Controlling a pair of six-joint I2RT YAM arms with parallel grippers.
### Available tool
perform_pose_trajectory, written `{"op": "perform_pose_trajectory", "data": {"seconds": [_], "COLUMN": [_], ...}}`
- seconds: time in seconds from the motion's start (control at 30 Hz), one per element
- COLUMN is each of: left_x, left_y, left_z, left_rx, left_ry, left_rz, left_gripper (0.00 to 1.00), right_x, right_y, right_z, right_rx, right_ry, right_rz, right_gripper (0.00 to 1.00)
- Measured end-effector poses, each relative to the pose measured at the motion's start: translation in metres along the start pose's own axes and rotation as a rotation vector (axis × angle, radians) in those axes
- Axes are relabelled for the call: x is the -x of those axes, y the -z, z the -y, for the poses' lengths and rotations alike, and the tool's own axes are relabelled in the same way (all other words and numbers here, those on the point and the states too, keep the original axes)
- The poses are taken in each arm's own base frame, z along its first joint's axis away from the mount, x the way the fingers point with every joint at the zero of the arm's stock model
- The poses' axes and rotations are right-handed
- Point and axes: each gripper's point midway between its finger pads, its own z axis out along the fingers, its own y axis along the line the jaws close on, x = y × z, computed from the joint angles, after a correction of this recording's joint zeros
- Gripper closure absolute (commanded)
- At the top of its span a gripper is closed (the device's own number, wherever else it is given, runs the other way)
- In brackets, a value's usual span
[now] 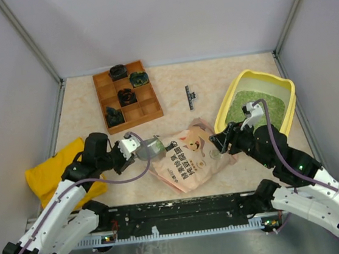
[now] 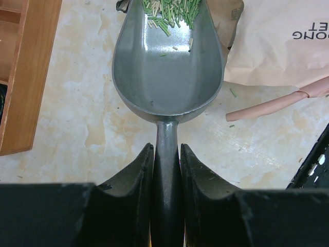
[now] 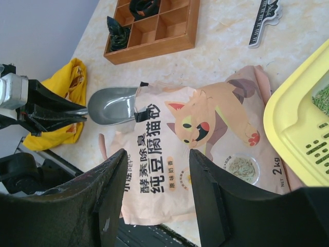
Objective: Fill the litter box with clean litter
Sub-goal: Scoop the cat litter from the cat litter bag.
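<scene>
The yellow litter box [image 1: 226, 113] stands at the right with green clean litter [image 1: 241, 108] in its near half; its rim [image 3: 288, 123] and litter [image 3: 323, 98] also show in the right wrist view. My left gripper [image 1: 136, 150] is shut on the handle of a grey scoop [image 2: 167, 72], whose mouth lies at the pink pouch [image 1: 188, 158] opening. A few green and beige litter pieces [image 2: 172, 13] lie in the scoop's front. My right gripper [image 3: 158, 153] hangs open over the pouch [image 3: 205, 139], with nothing between its fingers.
A brown wooden compartment tray [image 1: 127, 95] with dark items stands at the back left. A yellow cloth bag [image 1: 55, 173] lies at the left under my left arm. A black clip [image 1: 189, 97] lies between the tray and the litter box.
</scene>
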Motion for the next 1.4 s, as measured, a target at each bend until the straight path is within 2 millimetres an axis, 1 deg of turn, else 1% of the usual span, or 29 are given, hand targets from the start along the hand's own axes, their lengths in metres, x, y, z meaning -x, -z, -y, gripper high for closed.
{"op": "perform_pose_trajectory", "data": {"seconds": [0.2,0.67,0.97,1.4], "left_x": [0.0,-0.007,-0.003,-0.007], "left_y": [0.003,0.007,0.013,0.022], "left_z": [0.001,0.004,0.003,0.006], "left_rx": [-0.004,-0.015,-0.002,0.013], "left_ry": [-0.004,-0.007,-0.018,-0.018], "left_rz": [-0.009,-0.036,-0.023,-0.034], "left_gripper": [1.0,1.0,1.0,1.0], "right_x": [0.0,0.002,0.001,0.001], "right_y": [0.0,-0.002,-0.002,-0.002], "right_z": [-0.001,-0.004,-0.005,-0.005], "right_rx": [0.003,0.019,0.022,0.025], "right_ry": [0.0,0.005,0.005,0.005], "right_rz": [-0.001,0.003,0.001,-0.001], "right_gripper": [0.48,0.48,0.48,0.48]}}
